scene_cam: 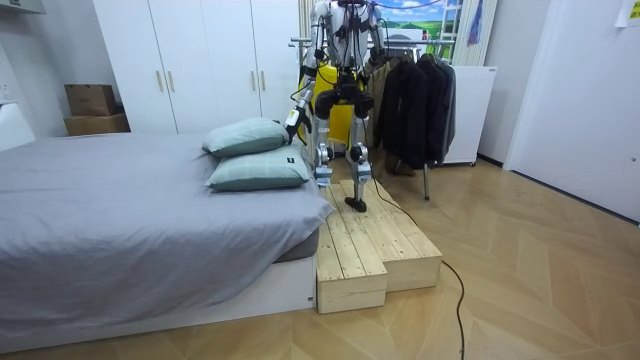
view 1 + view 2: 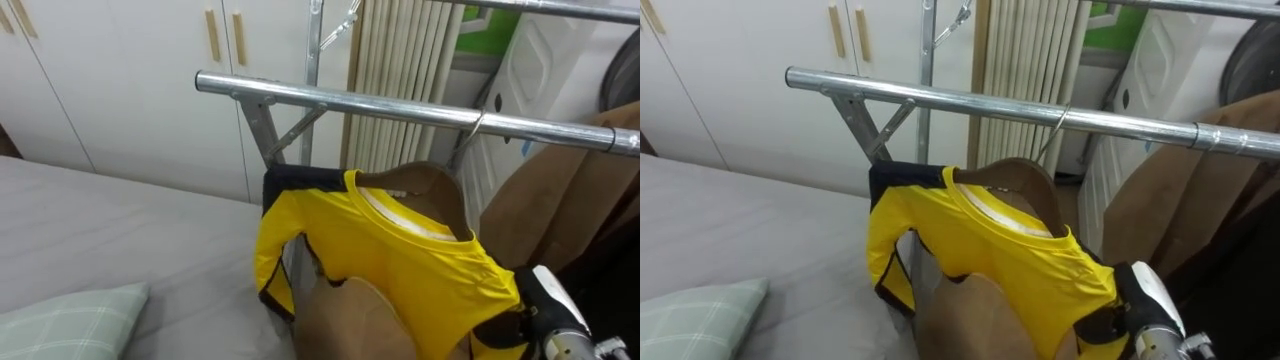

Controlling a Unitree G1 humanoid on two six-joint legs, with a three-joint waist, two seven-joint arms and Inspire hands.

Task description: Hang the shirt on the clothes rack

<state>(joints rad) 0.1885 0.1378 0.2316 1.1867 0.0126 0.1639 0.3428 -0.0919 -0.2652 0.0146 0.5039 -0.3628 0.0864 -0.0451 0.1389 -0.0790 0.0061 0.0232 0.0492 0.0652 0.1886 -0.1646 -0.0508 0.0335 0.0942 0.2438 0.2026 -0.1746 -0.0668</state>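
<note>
- Nearest to us, at the bottom edge of the eye view, a rounded fold of tan cloth (image 2: pixel 345 320) overlaps the lower part of the yellow shirt (image 2: pixel 390 260).
- At the lower right corner, the robot's right hand (image 2: pixel 545 300) rests against the shirt's near side. Its black fingers are visible at the fabric's edge, but we cannot tell whether it is spread, pressed together or pinching.
- The yellow shirt hangs on a brown hanger (image 2: pixel 430 185). The hanger's metal hook (image 2: pixel 472 130) is over the silver rail (image 2: pixel 400 105).
- The collar points up toward the hook, and the body falls straight down, so the shirt's long axis is vertical.
- The shoulder line runs from upper left to lower right, slanted to the rail. A black-trimmed sleeve lies by the rail's upright on the left, and the other shoulder comes toward us on the right.
- The rail crosses the view from left to right, dipping slightly to the right.
- A brown coat (image 2: pixel 560 210) hangs on the rail, right of the shirt.
- At lower left, a pale checked pillow (image 2: pixel 70 315) lies on the grey bed (image 2: pixel 120 220). White wardrobe doors (image 2: pixel 130 60) stand behind it.
- In the room view, the robot stands upright on a wooden platform (image 1: pixel 370 250) at the bed's side, facing the rack, with dark jackets (image 1: pixel 415 100) hanging further along the rail.
- Its left hand (image 1: pixel 293 122) is low at its side, above the pillows. We cannot tell its state.
</note>
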